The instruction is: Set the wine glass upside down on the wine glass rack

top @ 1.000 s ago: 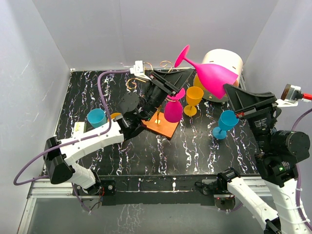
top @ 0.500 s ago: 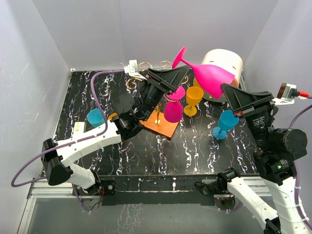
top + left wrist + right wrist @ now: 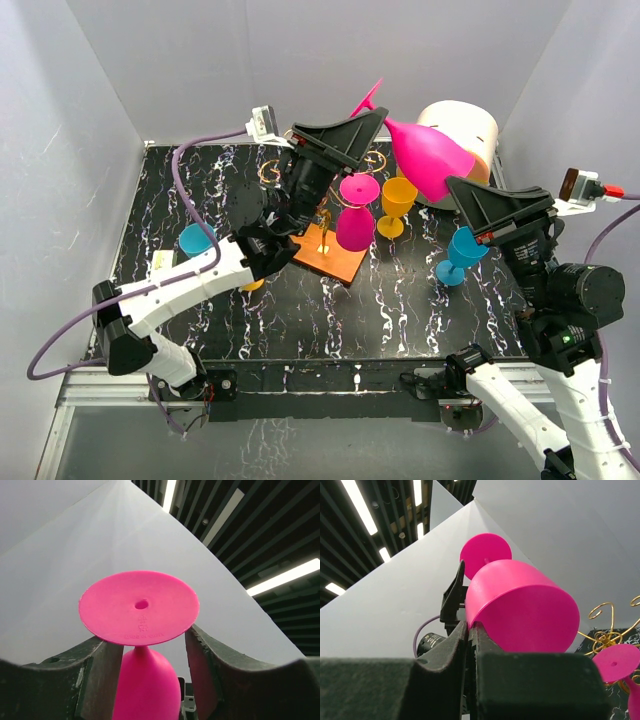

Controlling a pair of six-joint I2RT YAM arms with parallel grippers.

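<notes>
Though lettering embossed under the tilted pink glass is unreadable, the left gripper [image 3: 150, 647] sits partly open around its stem; the right gripper [image 3: 470, 630] clenches the same glass [image 3: 520, 610] above the black veined table [image 3: 400, 310].

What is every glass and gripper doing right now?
Left gripper: open, fingers either side of the held pink glass.
Right gripper: shut on the held pink glass at its rim.
Held pink glass: tilted, up in the air.
Upside-down pink glass: foot up, at the wine glass rack.
Wine glass rack: standing upright.
Yellow glass: upright.
Blue glass by the right arm: upright.
</notes>
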